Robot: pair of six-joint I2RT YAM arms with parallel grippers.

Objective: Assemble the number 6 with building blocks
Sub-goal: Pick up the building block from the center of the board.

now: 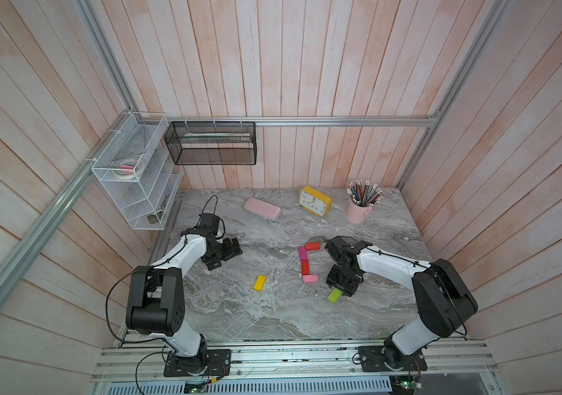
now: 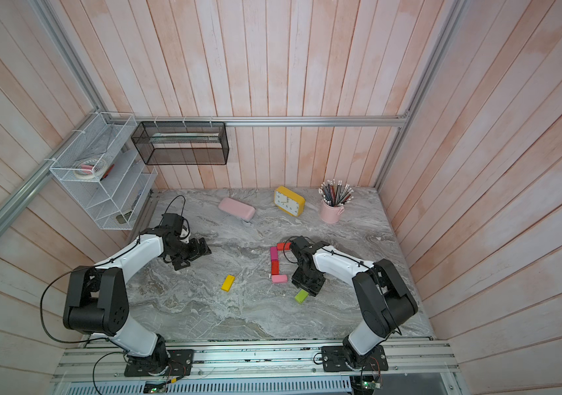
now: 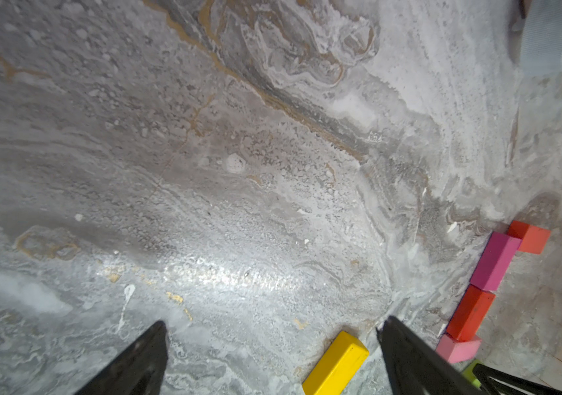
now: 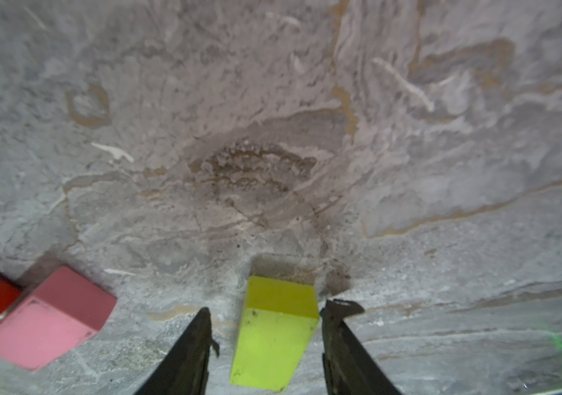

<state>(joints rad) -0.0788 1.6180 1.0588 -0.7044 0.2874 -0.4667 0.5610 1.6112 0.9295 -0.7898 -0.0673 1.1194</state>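
Four building blocks form an open-sided bracket in both top views: a red block point(image 1: 312, 246) at the far end, a magenta block point(image 1: 302, 253), a second red block point(image 1: 305, 267) and a light pink block point(image 1: 310, 278). My right gripper point(image 4: 268, 306) is open and straddles the lime green block point(image 4: 274, 328), which lies on the table just right of the pink block point(image 4: 50, 318). One jaw touches it and the other stands a little apart. The yellow block point(image 1: 259, 283) lies alone to the left. My left gripper point(image 3: 272, 328) is open and empty, hovering at the left.
A rounded pink case point(image 1: 262, 209), a yellow clock point(image 1: 315, 201) and a pink pencil cup point(image 1: 358, 210) stand along the back of the marble table point(image 1: 238, 318). A white wire rack point(image 1: 136, 178) and a black mesh basket point(image 1: 211, 143) hang on the walls.
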